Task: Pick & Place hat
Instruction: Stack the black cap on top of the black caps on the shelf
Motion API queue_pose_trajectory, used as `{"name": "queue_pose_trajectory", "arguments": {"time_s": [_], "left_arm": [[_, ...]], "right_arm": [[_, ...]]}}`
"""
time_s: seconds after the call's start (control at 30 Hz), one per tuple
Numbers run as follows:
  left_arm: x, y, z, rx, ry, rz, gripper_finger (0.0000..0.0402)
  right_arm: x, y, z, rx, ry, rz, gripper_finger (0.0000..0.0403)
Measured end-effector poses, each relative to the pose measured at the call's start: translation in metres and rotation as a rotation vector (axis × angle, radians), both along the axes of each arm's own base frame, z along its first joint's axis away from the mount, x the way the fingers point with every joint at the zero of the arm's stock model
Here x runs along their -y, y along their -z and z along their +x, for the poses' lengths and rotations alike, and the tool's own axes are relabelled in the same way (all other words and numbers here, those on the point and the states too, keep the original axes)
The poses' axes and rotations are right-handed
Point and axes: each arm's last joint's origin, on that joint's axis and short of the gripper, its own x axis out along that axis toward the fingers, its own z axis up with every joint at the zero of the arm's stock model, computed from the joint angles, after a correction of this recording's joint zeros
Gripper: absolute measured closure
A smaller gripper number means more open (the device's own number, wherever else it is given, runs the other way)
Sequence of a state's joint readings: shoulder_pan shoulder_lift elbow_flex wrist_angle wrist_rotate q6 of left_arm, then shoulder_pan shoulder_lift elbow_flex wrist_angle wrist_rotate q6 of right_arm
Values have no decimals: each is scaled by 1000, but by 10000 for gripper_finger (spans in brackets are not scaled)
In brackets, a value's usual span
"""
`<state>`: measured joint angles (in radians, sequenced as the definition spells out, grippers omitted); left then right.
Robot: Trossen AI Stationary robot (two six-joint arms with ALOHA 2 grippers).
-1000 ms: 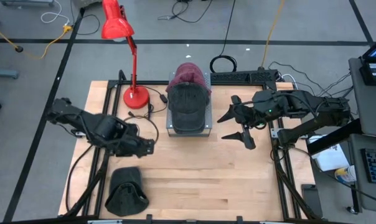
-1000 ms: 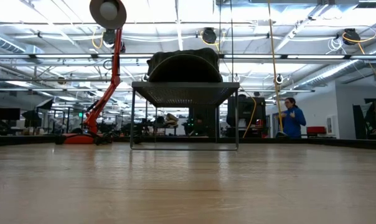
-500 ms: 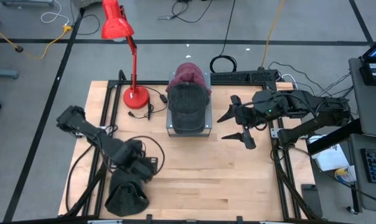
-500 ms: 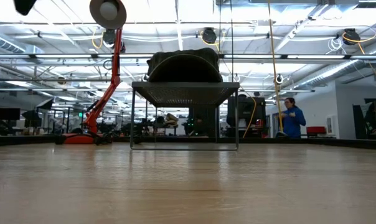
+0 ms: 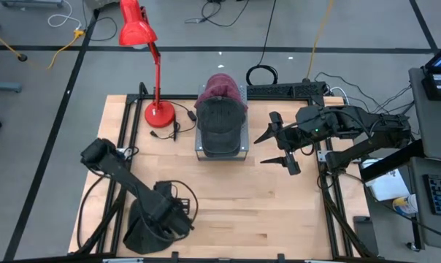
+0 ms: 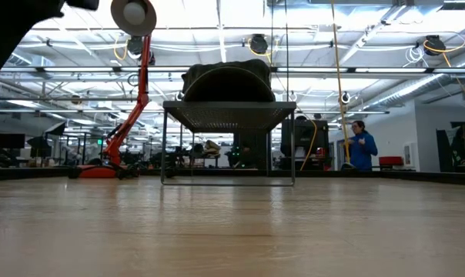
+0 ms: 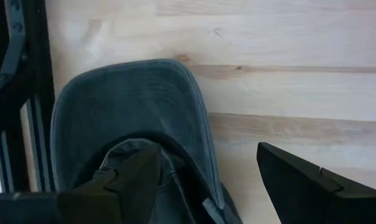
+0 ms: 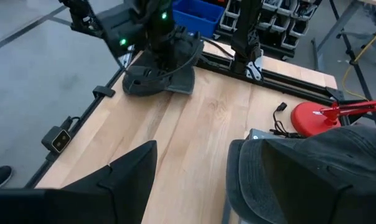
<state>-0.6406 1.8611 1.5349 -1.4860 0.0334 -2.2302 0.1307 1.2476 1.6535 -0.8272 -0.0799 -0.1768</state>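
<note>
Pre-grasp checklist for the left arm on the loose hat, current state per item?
1. Left pincer open: ok, fingers spread wide.
2. Left pincer over the dark hat at the table's near-left corner: ok, the wrist view shows its brim right under the fingers.
3. Fingers straddling hat fabric: cannot tell; one finger is over the crown, the other over bare wood.
4. Contact with the hat: cannot tell.
5. Right pincer clear: ok, open and waiting beside the wire stand.
6. Stand free for placing: not ok, it already carries hats.
</note>
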Motion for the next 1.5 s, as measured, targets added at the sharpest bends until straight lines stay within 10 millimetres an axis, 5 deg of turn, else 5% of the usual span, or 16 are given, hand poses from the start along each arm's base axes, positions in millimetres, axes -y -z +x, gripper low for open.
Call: {"name": "queue_pose_trajectory", "arguments": {"time_s": [0.53,0.93,1.5], "left_arm": [[29,68,13,-107,-47,79,131],[29,78,12,-145,-51,103,136],[27,81,11,-147,76,81,377]], "right_arm": [[0,0,0,0,0,0,124],[0,0,0,-1,-4,1,124],[-1,-4,2,52,-2,7,124]]}}
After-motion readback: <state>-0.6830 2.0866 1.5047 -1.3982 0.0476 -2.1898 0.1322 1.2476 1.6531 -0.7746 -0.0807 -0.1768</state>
